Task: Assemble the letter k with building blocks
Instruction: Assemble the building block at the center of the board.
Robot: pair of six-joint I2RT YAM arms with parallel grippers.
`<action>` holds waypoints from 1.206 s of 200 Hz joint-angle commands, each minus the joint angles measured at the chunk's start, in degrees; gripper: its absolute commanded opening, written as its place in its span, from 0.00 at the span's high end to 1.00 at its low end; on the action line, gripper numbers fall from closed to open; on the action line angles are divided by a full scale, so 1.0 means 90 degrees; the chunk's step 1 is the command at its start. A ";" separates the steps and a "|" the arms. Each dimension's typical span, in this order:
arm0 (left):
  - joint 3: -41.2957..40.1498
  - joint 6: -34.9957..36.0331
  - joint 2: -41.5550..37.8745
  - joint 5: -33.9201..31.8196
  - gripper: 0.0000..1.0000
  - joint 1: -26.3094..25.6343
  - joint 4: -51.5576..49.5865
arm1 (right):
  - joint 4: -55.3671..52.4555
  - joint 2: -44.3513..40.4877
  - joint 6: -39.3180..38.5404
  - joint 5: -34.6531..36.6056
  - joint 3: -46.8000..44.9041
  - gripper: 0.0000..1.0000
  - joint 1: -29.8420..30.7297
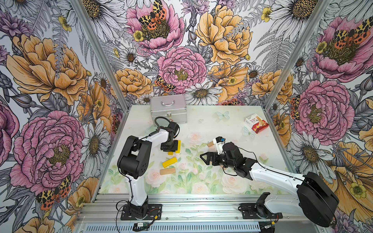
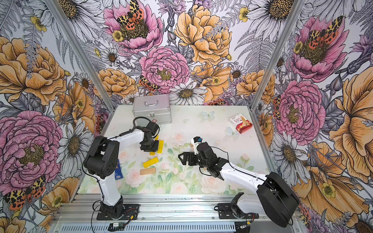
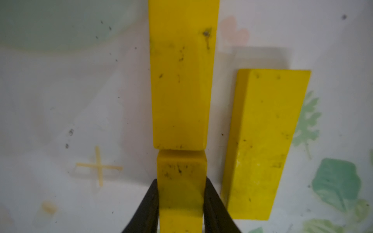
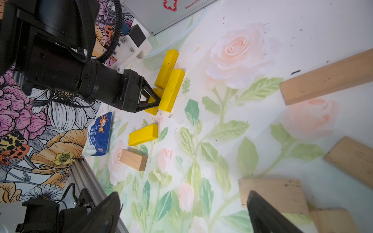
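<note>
Top views both show the silver case (image 1: 168, 109) at the back of the table (image 1: 222, 121), with everything else in front of it. Furthest left of the case, a blue-and-white sachet (image 2: 118, 169) lies flat beside the left arm (image 2: 105, 161). Straight in front of the case, the left gripper (image 4: 158, 100) is clamped on the narrow sides of a yellow block (image 3: 180, 191). That block's long axis points toward the case, and its far end meets the end of a second yellow block (image 3: 181, 80), so the two make one straight line. A third yellow block (image 3: 266, 145) lies just beside that line on its right, nearly parallel, with a narrow gap between. Farther from the case, a fourth yellow block (image 1: 169, 162) lies flat and apart, its long axis crosswise and tilted, with the right end nearer the case. Just in front of it a pale wood block (image 1: 167, 171) lies almost squarely crosswise. Right of the case, the right gripper (image 1: 207, 159) hangs low with its jaws spread wide and free, over a group of pale wood blocks (image 4: 272, 193). Among them a wood bar (image 4: 327, 77) and a second wood bar (image 4: 353, 159) slant opposite ways; whether they form a letter I cannot tell. Far right of the case, a red-and-white carton (image 1: 256, 123) lies near the table's edge.
</note>
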 commanded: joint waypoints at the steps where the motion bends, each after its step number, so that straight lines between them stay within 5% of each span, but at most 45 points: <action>1: 0.0050 0.0143 0.0153 -0.0089 0.72 0.0089 0.0103 | 0.0163 0.0041 -0.0075 -0.0051 0.0172 0.01 0.0010; 241: 0.0146 0.0310 0.0426 -0.0055 0.64 0.0157 0.0094 | 0.0167 0.0155 -0.0066 -0.0114 0.0255 0.01 0.0010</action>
